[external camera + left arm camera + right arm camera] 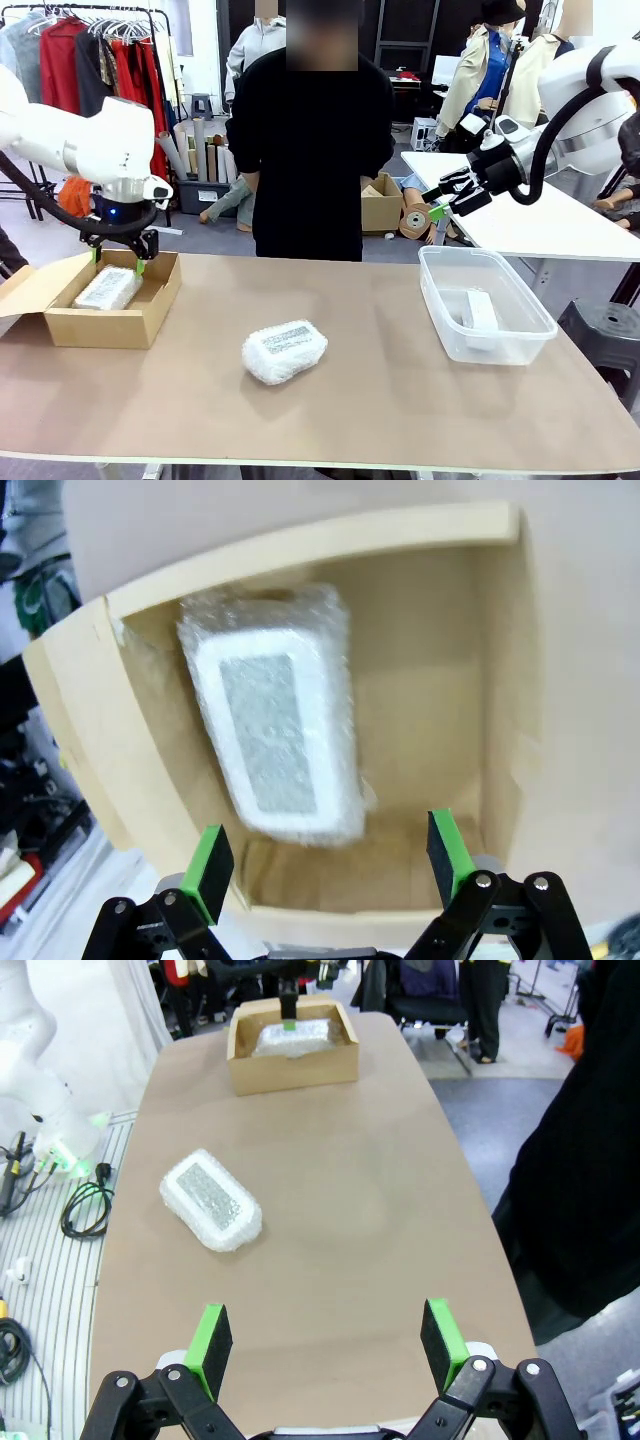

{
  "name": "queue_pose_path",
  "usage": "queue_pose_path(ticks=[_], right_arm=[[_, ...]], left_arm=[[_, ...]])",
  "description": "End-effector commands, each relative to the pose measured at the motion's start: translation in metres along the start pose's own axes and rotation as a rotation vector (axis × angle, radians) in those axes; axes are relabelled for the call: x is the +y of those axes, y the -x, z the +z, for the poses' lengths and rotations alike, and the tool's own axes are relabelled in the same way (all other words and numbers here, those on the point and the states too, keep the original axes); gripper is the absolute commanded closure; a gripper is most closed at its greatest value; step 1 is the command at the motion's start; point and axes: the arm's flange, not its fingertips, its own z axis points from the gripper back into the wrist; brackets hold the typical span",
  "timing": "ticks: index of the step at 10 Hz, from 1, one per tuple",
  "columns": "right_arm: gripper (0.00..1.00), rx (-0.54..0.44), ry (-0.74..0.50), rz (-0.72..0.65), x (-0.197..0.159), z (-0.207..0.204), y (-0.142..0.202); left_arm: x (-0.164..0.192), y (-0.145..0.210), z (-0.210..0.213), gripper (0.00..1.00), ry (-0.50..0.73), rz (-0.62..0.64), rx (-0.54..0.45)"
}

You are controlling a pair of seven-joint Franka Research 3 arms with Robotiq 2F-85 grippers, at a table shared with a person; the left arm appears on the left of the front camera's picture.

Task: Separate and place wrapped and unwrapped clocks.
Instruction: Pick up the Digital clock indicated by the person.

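One bubble-wrapped clock (106,288) (280,725) (292,1037) lies inside the tan cardboard box (150,305) (505,730) (290,1070) at the table's left. My left gripper (118,262) (328,865) hangs open just above the box, nothing between its green pads. A second wrapped clock (284,351) (211,1200), label up, lies on the table near the middle front. The bare white clock (480,309) lies in the clear plastic tub (450,335) at the right. My right gripper (437,205) (327,1344) is open and empty, raised high above the table's right side.
A person in black (310,150) (585,1160) stands at the far side of the table, hands down. The box's left flap (30,285) hangs open outward. A second table (540,215) stands behind at the right.
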Motion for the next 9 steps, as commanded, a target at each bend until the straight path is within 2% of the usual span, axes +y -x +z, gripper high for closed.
queue_pose_path(ticks=[1,2,3,6,9], right_arm=[[0.00,0.006,0.002,0.009,0.000,0.001,-0.001],[0.00,0.006,0.002,0.009,0.000,0.001,-0.001],[0.00,0.006,0.002,0.009,0.000,0.001,-0.001],[0.00,0.006,0.002,0.009,0.000,0.001,-0.001],[0.00,0.006,0.002,0.009,0.000,0.001,-0.001]], left_arm=[[-0.002,0.028,0.023,0.00,0.089,-0.171,0.028],[-0.005,0.037,0.039,0.00,0.114,-0.286,0.039],[-0.010,0.047,0.055,0.00,0.156,-0.474,0.041],[-0.022,0.075,0.086,0.00,0.221,-0.878,-0.056],[-0.029,0.093,0.097,0.00,0.286,-1.238,-0.116]])
